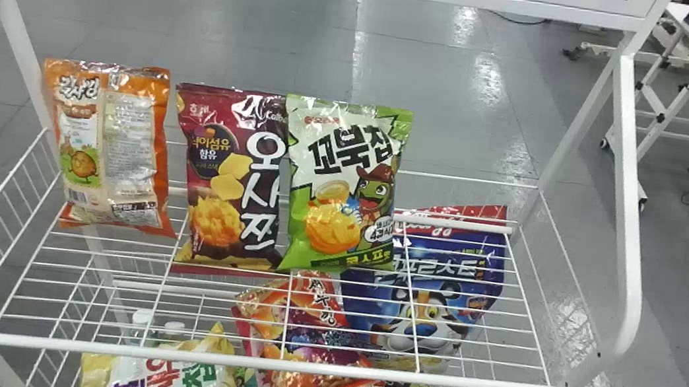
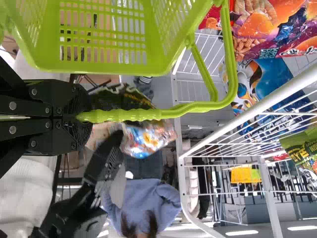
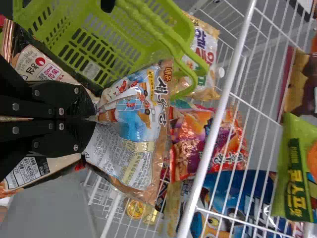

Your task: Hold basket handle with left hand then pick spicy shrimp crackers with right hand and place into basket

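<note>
Spicy shrimp crackers (image 3: 136, 116) — held near open basket's (image 2: 99, 67) rim.

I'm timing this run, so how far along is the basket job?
Already done: the left gripper has its fingers closed on the ribbed handle of the lime-green plastic basket. In hand: the right gripper grips the spicy shrimp crackers, a glossy blue, white and orange bag, outside the basket. Left, it seems: bringing that bag over the basket and letting go.

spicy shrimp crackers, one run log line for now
left hand: gripping basket handle | right hand: gripping spicy shrimp crackers | crackers: outside basket
</note>
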Tool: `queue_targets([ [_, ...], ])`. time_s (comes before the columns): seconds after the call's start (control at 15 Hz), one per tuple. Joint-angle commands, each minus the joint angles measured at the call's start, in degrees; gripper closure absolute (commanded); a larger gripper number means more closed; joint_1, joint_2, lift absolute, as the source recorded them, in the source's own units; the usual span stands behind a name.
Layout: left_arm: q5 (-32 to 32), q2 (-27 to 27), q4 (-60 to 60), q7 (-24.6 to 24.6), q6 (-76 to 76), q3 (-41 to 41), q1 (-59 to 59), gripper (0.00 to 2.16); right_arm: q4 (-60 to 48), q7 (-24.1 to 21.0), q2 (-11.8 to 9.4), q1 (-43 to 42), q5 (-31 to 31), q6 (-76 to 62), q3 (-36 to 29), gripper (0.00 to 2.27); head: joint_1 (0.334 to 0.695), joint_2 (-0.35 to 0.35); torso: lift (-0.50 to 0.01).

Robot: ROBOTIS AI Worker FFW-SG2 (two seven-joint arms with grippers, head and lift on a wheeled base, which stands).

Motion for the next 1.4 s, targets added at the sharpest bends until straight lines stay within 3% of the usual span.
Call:
queue_targets([
  [0.0, 0.0, -0.15, 0.0, -0.01, 0.07, -0.01, 0.0, 1.9, 1.72, 0.0, -0.11, -0.09, 1.57, 0.29, 2.16, 1.65, 0.695, -0.058, -0.037],
  [0.87, 0.18, -0.15, 0.0, -0.01, 0.07, -0.53, -0.17, 1.9, 14.2, 1.32, 0.33, -5.8, 2.89, -3.52, 9.19, 1.65, 0.695, 0.04, -0.037],
  [1.33, 0.09, -0.15, 0.18, 0.17, 0.07, -0.45, -0.35, 1.9, 20.53, 2.99, 1.47, -9.75, -0.54, -10.55, 10.6, 1.65, 0.695, 0.167, -0.037],
])
